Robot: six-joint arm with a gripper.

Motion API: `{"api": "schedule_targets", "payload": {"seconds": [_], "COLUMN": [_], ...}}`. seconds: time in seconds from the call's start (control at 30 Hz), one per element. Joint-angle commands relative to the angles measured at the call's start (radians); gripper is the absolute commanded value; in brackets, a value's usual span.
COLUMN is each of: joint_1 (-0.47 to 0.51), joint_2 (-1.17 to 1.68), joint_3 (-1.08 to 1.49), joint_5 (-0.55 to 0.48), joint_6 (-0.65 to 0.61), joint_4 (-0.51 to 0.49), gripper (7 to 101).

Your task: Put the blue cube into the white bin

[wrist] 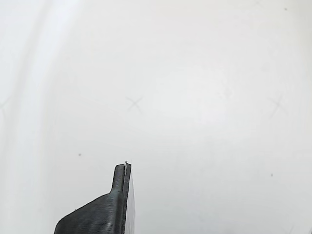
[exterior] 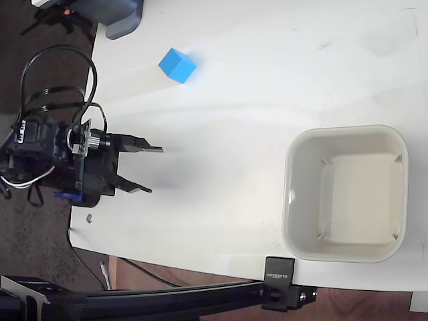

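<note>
I see the arm lying low at the table's left edge in the fixed view, its gripper [exterior: 156,170] spread wide and holding nothing. The matte blue cube [exterior: 177,65] sits above it, apart. The smooth, round-cornered white bin [exterior: 346,192] stands far right, with bare white table [exterior: 227,134] between.

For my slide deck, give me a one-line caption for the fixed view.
Open gripper at the white table's left edge, blue cube above it, empty white bin at right.
</note>
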Motion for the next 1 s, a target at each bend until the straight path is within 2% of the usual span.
{"api": "schedule_targets", "payload": {"seconds": [0.03,0.5,0.63,0.83,1.0], "joint_1": [0.055,0.054,0.051,-0.051,-0.135], "joint_2": [0.023,0.023,-0.031,-0.38,-0.541], "joint_3": [-0.025,-0.031,-0.17,-0.515,-0.658], "joint_5": [-0.057,-0.058,-0.086,-0.067,-0.118], "joint_6": [-0.015,-0.018,-0.067,-0.147,-0.267], "joint_4": [-0.012,-0.011,0.012,0.153,0.239], "gripper": [100.3,100.3,100.3,100.3,100.3]}}
